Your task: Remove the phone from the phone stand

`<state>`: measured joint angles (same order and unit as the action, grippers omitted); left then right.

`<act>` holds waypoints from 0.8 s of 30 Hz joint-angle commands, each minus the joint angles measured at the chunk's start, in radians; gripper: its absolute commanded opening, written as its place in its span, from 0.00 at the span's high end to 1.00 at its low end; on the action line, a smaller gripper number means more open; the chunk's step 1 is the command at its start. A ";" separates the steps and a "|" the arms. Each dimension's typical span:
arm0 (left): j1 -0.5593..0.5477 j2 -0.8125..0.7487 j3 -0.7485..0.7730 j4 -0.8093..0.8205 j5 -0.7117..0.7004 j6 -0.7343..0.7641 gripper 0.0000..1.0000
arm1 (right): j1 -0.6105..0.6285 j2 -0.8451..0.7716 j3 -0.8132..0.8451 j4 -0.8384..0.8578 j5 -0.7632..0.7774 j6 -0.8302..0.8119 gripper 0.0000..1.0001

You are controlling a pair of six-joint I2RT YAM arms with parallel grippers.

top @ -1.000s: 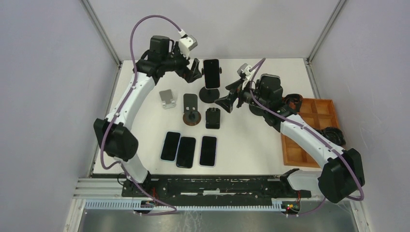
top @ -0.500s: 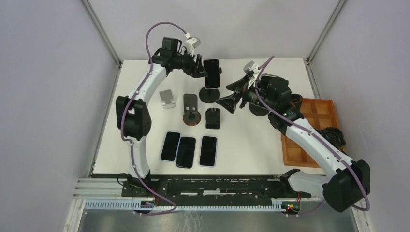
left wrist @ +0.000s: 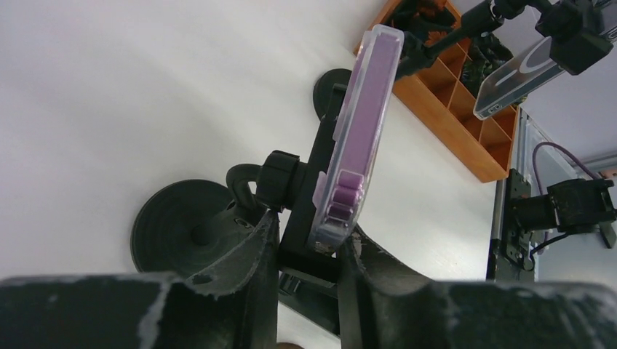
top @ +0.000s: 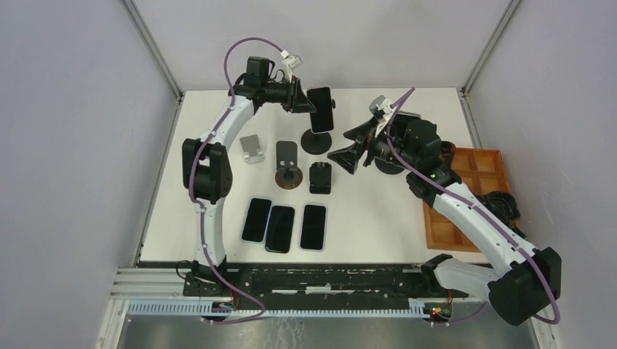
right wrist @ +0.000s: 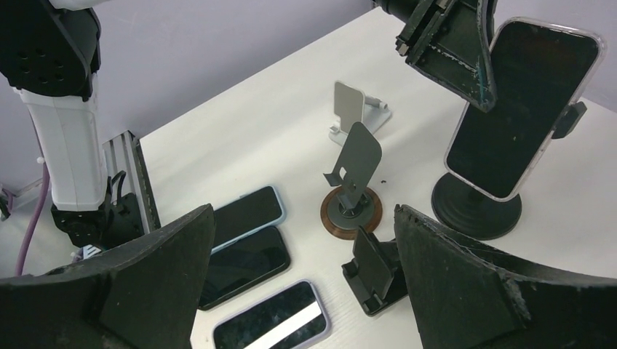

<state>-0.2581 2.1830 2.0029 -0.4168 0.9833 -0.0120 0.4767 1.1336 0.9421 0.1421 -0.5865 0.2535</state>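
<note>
The phone [top: 321, 109], black-screened in a clear purple case [left wrist: 361, 123], leans on the black phone stand with a round base [top: 316, 142] at the back middle of the table. My left gripper [top: 305, 98] reaches it from the left. In the left wrist view its jaws [left wrist: 309, 225] have closed around the phone's left side edge. One finger presses the stand's cradle behind the phone and the other touches the case edge. My right gripper [top: 348, 153] hovers open just right of the stand with nothing between its fingers [right wrist: 304, 211]. The phone [right wrist: 520, 109] and the stand's base [right wrist: 476, 211] also show in the right wrist view.
Three phones [top: 256, 219] [top: 280, 229] [top: 313, 227] lie flat near the front. Empty stands sit between them and the task stand: a silver one [top: 252, 148], a grey one on a brown disc [top: 287, 166] and a black one [top: 320, 177]. An orange compartment tray [top: 469, 196] stands at the right.
My left gripper moved right onto the phone and its jaws closed from wide open onto the phone's left side edge. The phone now leans slightly. The right arm lifted a little and stays open.
</note>
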 commanded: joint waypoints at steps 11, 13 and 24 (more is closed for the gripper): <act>0.008 -0.182 0.091 0.019 0.132 0.123 0.98 | -0.004 0.070 0.070 -0.068 0.119 -0.050 0.05; 0.007 -0.228 0.090 0.019 0.135 0.146 0.98 | -0.004 0.065 0.073 -0.060 0.119 -0.051 0.05; 0.006 -0.482 0.033 -0.086 0.141 0.256 0.98 | -0.006 0.007 0.099 0.028 0.026 -0.046 0.03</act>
<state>-0.2539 1.8549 2.0041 -0.5079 1.0340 0.1417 0.4747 1.1893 0.9878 0.0826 -0.5068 0.2111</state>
